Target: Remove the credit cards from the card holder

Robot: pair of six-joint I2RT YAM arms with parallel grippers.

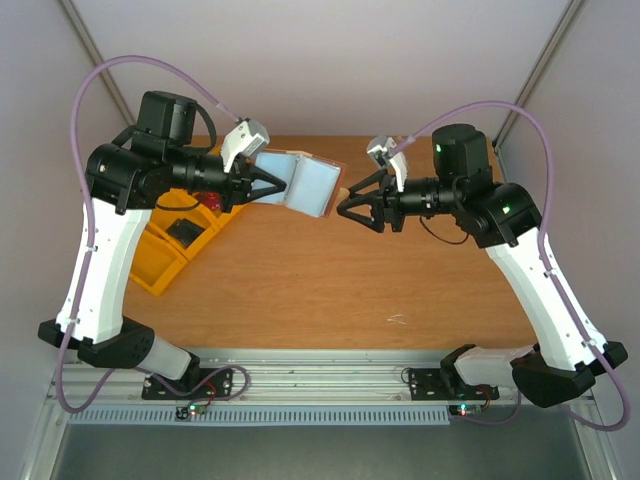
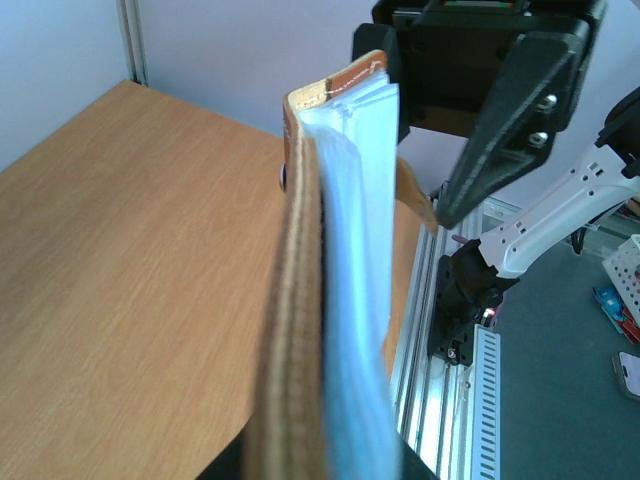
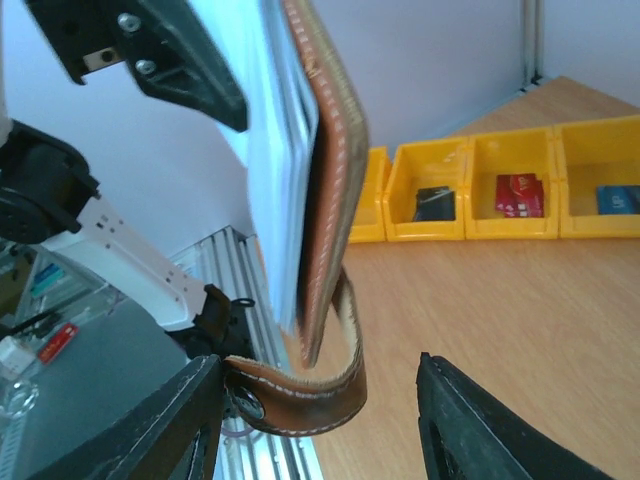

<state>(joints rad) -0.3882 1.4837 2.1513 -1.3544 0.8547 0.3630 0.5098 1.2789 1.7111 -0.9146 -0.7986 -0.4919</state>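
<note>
The left gripper (image 1: 272,186) is clamped tight on the brown leather bifold card holder with pale blue lining (image 1: 305,185). It holds the card holder open and on edge in the air, above the middle of the wooden table (image 1: 300,290) near the far edge. The right gripper (image 1: 347,205) stands half spread, gripping nothing. Its wrist view shows the brown clasp tab (image 3: 300,395) hanging between the fingers, against one of them (image 3: 190,420). That view also shows red cards (image 3: 520,195) lying in one of the yellow plastic bins (image 3: 480,228), which the left arm partly hides overhead.

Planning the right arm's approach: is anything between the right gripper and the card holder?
Nothing separate. The open right gripper is at the card holder, held by the left gripper; only its own clasp strap hangs between the right jaws.
</note>
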